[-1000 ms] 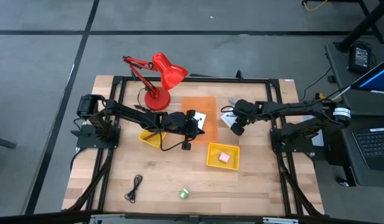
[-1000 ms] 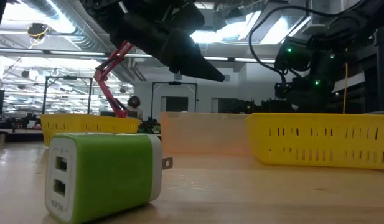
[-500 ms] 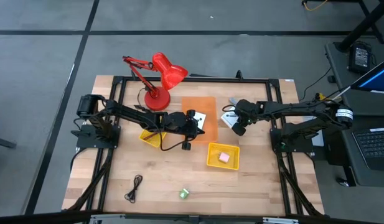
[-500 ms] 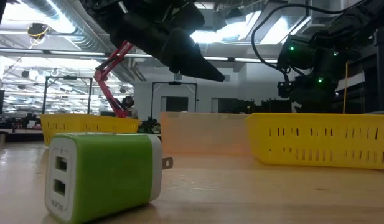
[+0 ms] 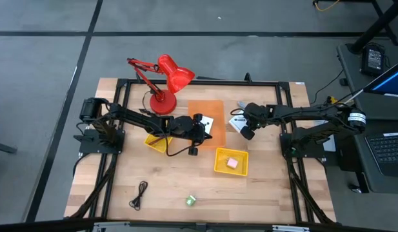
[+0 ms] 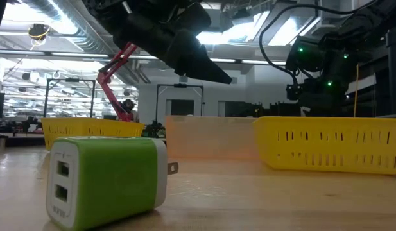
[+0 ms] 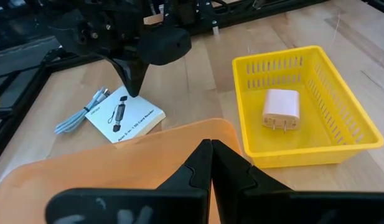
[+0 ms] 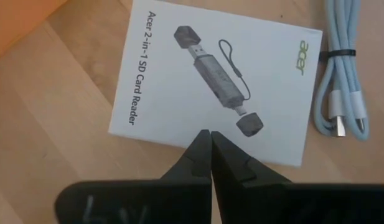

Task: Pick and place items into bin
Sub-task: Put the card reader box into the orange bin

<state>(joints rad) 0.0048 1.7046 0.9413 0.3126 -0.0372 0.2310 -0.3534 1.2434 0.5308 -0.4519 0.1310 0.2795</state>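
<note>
My right gripper point(image 8: 210, 140) point(image 5: 246, 133) is shut and points down at a white card-reader box point(image 8: 210, 87) point(image 7: 124, 116) lying flat on the table right of the orange bin point(image 5: 205, 109). A pale blue cable point(image 8: 341, 74) lies beside the box. My left gripper point(image 7: 210, 152) point(image 5: 200, 126) is shut and hovers over the orange bin's rim point(image 7: 117, 155). A white card point(image 5: 209, 122) lies in that bin. A pink charger point(image 7: 280, 111) sits in a yellow bin point(image 5: 231, 169). The green charger point(image 6: 108, 179) point(image 5: 191, 200) and the black cord point(image 5: 140, 193) lie near the table's near edge. My right gripper's shut fingertips point(image 7: 133, 87) stand from above at the white box's edge point(image 8: 201, 144). I cannot tell whether they touch it.
The red desk lamp point(image 5: 166, 80) stands at the far edge, left of the orange bin. A second yellow bin point(image 5: 156, 142) sits under my left arm. A thin black cable point(image 5: 179, 152) trails near the left gripper. Bare wood lies between the green charger and the yellow bins.
</note>
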